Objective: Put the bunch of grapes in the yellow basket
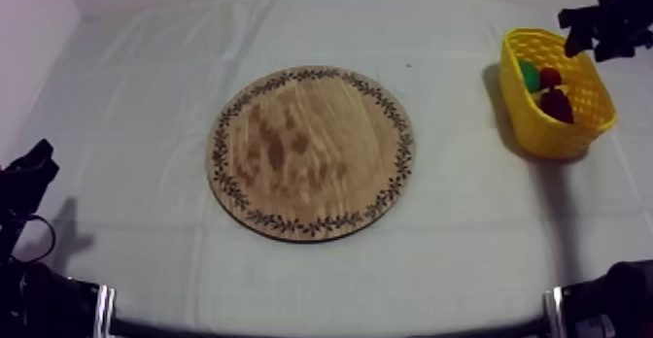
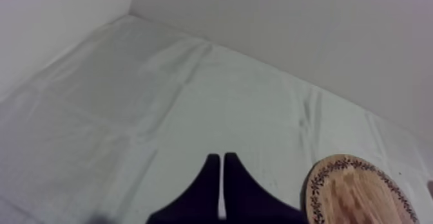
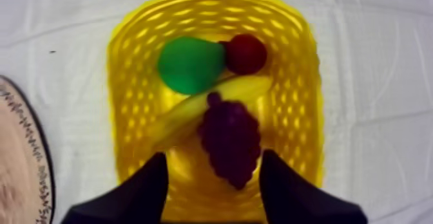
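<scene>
The dark purple bunch of grapes lies inside the yellow basket, on top of a banana. My right gripper hangs open above the basket, one finger to each side of the grapes and not closed on them. From above, that gripper is over the basket, with the grapes below it. The round wooden board at mid-table carries nothing. My left gripper is shut on nothing, low at the table's left.
A green pear and a small red fruit share the far end of the basket. The board's patterned rim lies left of the basket, with bare cloth between them. The back wall runs behind the table.
</scene>
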### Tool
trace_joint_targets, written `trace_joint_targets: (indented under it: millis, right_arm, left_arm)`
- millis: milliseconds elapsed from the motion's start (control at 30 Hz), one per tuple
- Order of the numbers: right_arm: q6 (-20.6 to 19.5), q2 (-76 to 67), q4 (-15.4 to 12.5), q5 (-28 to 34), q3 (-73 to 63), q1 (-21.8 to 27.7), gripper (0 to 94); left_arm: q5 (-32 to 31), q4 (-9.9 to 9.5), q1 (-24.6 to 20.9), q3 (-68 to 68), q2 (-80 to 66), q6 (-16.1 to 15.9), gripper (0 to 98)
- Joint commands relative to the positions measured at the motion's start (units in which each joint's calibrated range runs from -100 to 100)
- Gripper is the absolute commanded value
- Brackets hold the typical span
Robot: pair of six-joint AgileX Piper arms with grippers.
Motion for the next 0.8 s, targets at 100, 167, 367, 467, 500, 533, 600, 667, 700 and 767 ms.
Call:
trace_joint_targets:
  millis: [100, 167, 367, 467, 500, 533, 600, 667, 700, 767]
  right_arm:
    - [1.36, -19.58, -0.83, -9.94, 19.25, 0.08, 29.4]
    - [2.79, -24.68, -1.74, -11.84, 24.28, 0.43, 23.0]
    - [6.93, -37.65, -4.94, -14.72, 34.47, 1.43, 5.9]
    - [7.45, -43.55, -5.82, -18.25, 39.03, 1.44, 2.2]
    - [7.38, -45.45, -6.11, -19.96, 40.70, 1.44, 1.7]
    - [7.31, -47.26, -6.45, -21.79, 42.36, 1.41, 1.3]
    - [7.30, -50.62, -7.32, -25.30, 45.79, 1.19, 0.8]
    - [7.61, -53.87, -8.43, -28.67, 49.42, 0.73, 0.6]
    - [8.05, -55.50, -9.21, -30.28, 51.34, 0.58, 0.5]
    - [10.34, -58.75, -11.75, -32.88, 55.24, 0.52, 0.4]
  left_arm:
    - [0.00, 0.03, 0.02, -0.04, 0.01, 0.02, 0.0]
    - [0.00, 0.03, 0.02, -0.04, 0.01, 0.02, 0.0]
    - [0.00, 0.03, 0.02, -0.04, 0.01, 0.00, 0.0]
    - [0.00, 0.03, 0.02, -0.04, 0.01, 0.01, 0.0]
    - [0.00, 0.03, 0.02, -0.04, 0.01, 0.01, 0.0]
    - [0.00, 0.03, 0.02, -0.04, 0.01, 0.01, 0.0]
    - [0.00, 0.03, 0.02, -0.04, 0.01, 0.02, 0.0]
    - [0.00, 0.03, 0.02, -0.04, 0.01, 0.02, 0.0]
    - [0.00, 0.03, 0.02, -0.04, 0.01, 0.02, 0.0]
    - [0.00, 0.03, 0.02, -0.04, 0.01, 0.02, 0.0]
